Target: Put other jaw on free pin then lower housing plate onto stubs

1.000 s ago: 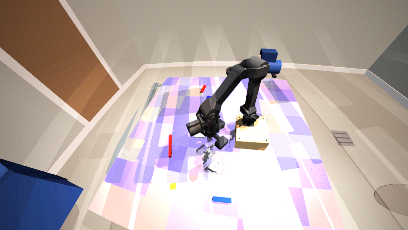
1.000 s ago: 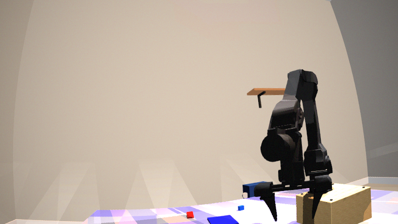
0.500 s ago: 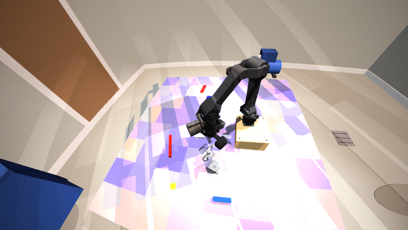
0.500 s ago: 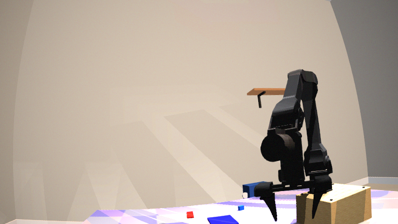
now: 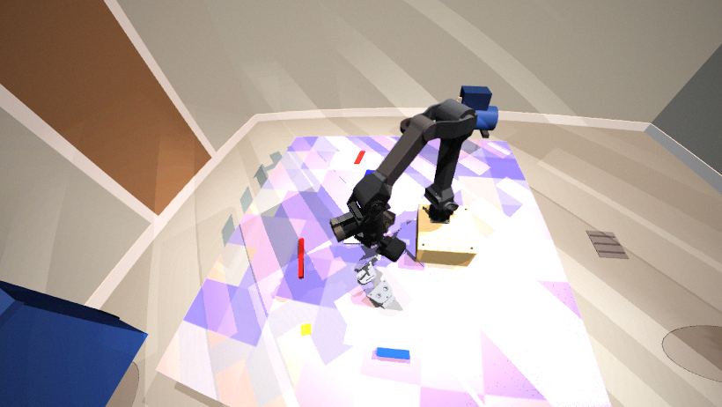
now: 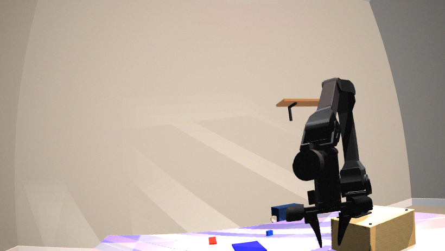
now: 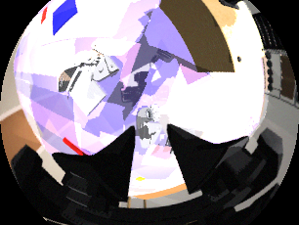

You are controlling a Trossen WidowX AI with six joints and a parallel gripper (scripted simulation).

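Above the grey parts (image 5: 381, 292) (image 7: 146, 116), gripper (image 5: 377, 243) (image 6: 330, 245) (image 7: 150, 128) hangs part-open, holding nothing; likely still the second-jaw step, so next: align, descend, mesh teeth.

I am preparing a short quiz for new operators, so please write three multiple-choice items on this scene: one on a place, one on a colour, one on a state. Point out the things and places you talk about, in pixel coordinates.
1. In the top view, the yellow piece lies nearest to which piece?
A) the blue bar
B) the short red strip by the far edge
C) the dark blue square

2. What colour is the long thin strip on the table?
A) green
B) red
C) orange

3. How do the gripper's fingertips stand?
A) pressed together
B) closed on a red strip
C) apart

Key:
1: A; the yellow piece (image 5: 305, 329) (image 7: 140, 179) and the blue bar (image 5: 393, 353) both lie at the near end of the table (image 5: 530, 303).
2: B; the long strip (image 5: 301, 258) (image 7: 73, 146) looks plain red.
3: C; the gripper (image 6: 330, 245) (image 7: 150, 128) shows a gap between its fingertips.
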